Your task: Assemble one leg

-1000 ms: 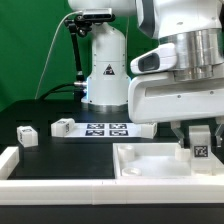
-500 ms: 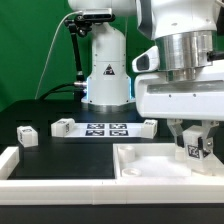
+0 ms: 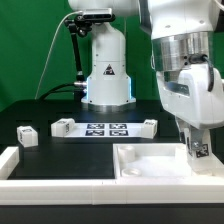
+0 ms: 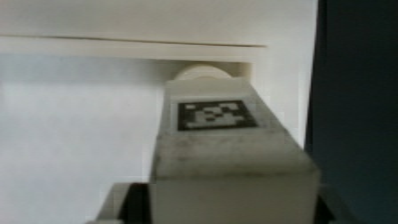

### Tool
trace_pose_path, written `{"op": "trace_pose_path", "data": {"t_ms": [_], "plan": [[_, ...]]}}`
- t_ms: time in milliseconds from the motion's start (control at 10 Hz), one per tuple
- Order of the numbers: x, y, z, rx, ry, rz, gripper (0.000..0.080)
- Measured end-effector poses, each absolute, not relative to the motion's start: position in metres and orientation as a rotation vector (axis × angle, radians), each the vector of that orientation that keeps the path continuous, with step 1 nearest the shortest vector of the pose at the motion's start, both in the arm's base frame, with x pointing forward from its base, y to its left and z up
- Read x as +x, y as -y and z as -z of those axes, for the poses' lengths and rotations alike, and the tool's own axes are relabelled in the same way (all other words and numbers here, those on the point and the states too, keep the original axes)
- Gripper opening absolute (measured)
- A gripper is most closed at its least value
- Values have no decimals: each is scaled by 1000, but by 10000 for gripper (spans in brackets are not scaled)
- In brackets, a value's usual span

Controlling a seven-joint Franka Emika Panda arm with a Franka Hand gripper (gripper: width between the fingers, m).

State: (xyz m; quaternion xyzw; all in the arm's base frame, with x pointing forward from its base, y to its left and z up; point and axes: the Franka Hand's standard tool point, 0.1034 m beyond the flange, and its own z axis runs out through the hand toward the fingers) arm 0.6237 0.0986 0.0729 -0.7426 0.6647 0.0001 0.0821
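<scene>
Tagged white leg (image 3: 200, 154) is pinched upright in the tool (image 3: 198, 149), held low over the white panel (image 3: 145, 163) on the exterior view's right, another leg (image 3: 25, 135) is seen apart on the dark surface (image 3: 60, 150).

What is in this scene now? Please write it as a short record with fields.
Held part: small white plastic leg block with a black-and-white square tag, upright
Claw: claw shut on the leg block
Under it: large flat white tray-like panel, near its corner on the exterior view's right
Contact with the panel: cannot tell
Loose parts: three white tagged blocks on the dark table
Marker board: marker board, flat between two of the blocks
</scene>
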Motion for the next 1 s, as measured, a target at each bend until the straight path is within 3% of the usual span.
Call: {"op": "trace_pose_path", "data": {"t_ms": [100,200,300,400,1000], "plan": [[623,-99,-72,-2257,-1942,2,346],[623,-101,-72,-2261,-1936,0,539],[623,-103,-73,-2365,-1814,8,539],[623,-105,-73,-2486,-1646,19,624],[621,-106,-70,-2954,-607,91,649]]}}
